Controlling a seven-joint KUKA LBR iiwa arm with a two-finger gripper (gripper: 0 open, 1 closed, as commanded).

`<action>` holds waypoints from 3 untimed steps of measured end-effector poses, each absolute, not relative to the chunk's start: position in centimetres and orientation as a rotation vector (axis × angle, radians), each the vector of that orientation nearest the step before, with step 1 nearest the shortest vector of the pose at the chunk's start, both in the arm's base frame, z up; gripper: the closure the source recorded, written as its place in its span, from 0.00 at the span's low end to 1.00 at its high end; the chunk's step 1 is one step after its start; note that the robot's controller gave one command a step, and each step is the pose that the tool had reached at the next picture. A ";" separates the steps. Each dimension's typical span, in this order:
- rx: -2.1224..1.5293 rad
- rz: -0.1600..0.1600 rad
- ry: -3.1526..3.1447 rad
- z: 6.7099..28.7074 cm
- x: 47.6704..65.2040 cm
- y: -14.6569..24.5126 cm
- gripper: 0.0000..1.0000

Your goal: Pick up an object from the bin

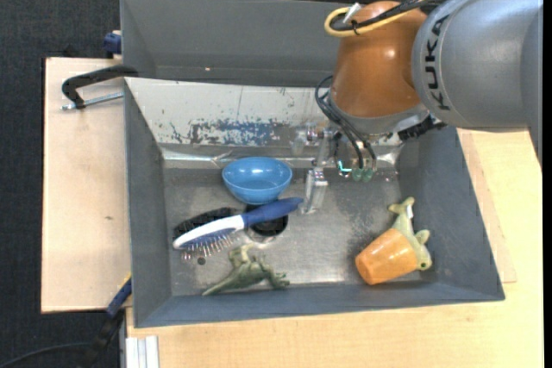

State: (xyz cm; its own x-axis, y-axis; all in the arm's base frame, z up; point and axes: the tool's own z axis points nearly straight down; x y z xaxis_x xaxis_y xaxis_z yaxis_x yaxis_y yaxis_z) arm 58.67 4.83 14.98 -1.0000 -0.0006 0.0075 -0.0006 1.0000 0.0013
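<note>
Your grey bin (145,185) holds a blue bowl (257,177), blue-handled brush (226,228), orange cup (388,258) and, seemingly, a green toy lizard (250,276).

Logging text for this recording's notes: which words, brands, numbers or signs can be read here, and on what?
"KUKA": black letters on the grey arm link.
Blue marks on the bin's back wall: no letters can be made out.
No other text can be read.

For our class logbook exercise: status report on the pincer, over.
Pincer mid-bin, by handle tip of blue-handled brush. Blue bowl close beside. Orange toy clear, view's right.
</note>
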 end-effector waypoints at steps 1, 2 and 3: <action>0.159 0.000 -3.142 7.2 55.6 9.7 0.00; 0.153 -0.001 -3.145 7.8 55.9 9.6 1.00; 0.201 0.000 -3.150 22.0 60.0 6.8 1.00</action>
